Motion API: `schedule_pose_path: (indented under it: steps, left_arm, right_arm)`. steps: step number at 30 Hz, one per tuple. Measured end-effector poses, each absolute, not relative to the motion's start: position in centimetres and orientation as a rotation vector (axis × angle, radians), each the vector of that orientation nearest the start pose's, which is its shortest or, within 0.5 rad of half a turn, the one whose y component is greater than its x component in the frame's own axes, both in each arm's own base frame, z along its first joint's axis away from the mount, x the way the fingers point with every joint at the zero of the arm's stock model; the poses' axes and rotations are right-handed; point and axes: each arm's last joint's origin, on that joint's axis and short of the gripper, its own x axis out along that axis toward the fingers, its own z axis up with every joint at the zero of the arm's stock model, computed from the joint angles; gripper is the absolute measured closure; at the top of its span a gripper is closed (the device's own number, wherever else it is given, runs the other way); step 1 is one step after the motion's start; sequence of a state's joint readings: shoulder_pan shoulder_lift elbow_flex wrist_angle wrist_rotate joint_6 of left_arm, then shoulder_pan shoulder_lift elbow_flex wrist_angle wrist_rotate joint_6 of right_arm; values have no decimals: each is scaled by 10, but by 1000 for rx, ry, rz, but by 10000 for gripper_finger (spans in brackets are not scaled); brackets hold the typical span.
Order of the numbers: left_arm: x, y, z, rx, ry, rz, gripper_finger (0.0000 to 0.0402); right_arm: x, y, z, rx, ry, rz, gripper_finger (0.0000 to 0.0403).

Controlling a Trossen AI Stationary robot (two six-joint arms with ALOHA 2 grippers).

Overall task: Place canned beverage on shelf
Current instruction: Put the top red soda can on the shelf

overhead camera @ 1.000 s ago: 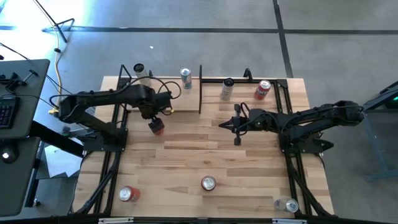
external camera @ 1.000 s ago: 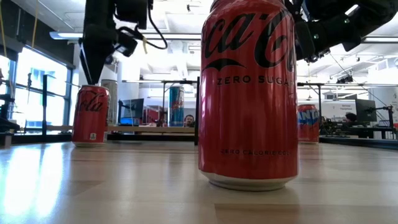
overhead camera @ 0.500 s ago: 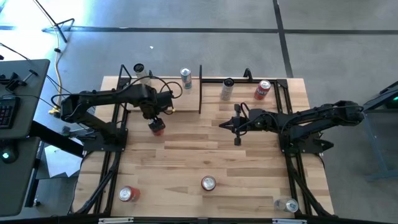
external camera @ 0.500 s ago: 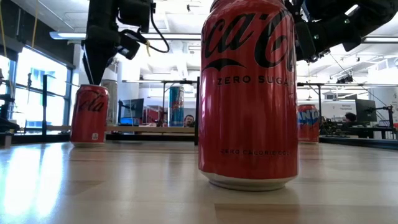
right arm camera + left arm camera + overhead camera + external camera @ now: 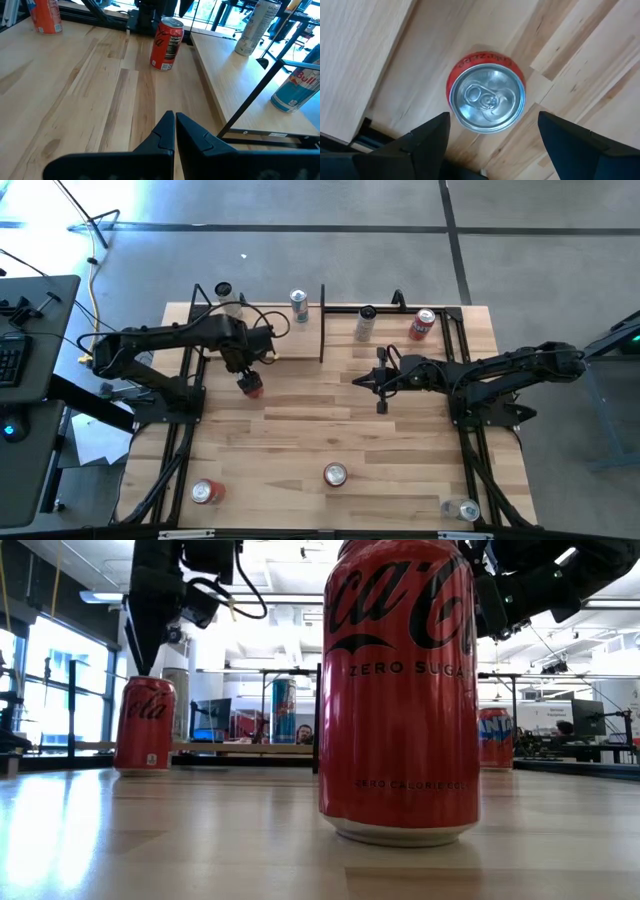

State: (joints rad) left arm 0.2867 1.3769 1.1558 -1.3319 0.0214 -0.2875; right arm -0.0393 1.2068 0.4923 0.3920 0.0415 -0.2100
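A red Coca-Cola can (image 5: 251,386) stands upright on the tabletop just near of the shelf (image 5: 300,345), a pale board with black rod frames. It also shows in the left wrist view (image 5: 487,97) and the low view (image 5: 145,725). My left gripper (image 5: 247,372) is open directly above it, pointing down, with a finger on either side of the can's top and touching nothing. My right gripper (image 5: 175,125) is shut and empty over the table's middle (image 5: 380,392).
Two cans stand on the shelf: a white one (image 5: 225,295) and a blue-silver one (image 5: 299,305); a silver one (image 5: 366,323) and a red one (image 5: 422,324) stand on the tabletop right of it. Loose cans stand near the front edge (image 5: 207,491), (image 5: 335,474), (image 5: 462,508). A black upright rod (image 5: 322,320) stands at the shelf's right end.
My left gripper has shifted slightly toward the table's left above the red can. The can has stayed where it stands.
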Motion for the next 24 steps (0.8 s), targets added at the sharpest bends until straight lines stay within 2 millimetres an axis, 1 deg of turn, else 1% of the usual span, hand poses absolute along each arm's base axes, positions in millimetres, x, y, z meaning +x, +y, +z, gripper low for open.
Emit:
schedule_pose_path:
  steps: [5, 8, 16, 24]
  left_arm:
    - [211, 62, 259, -474, 1541, 441, 110]
    - [211, 62, 252, -472, 1531, 439, 110]
    - [214, 63, 251, -453, 1503, 431, 110]
    - [218, 66, 251, -484, 1450, 460, 110]
  right_arm:
    - [242, -11, 204, -208, 331, -46, 402]
    - [242, -11, 204, -208, 332, -46, 402]
    - [242, -11, 204, -208, 331, -46, 402]
    - [242, -11, 204, -208, 331, -46, 402]
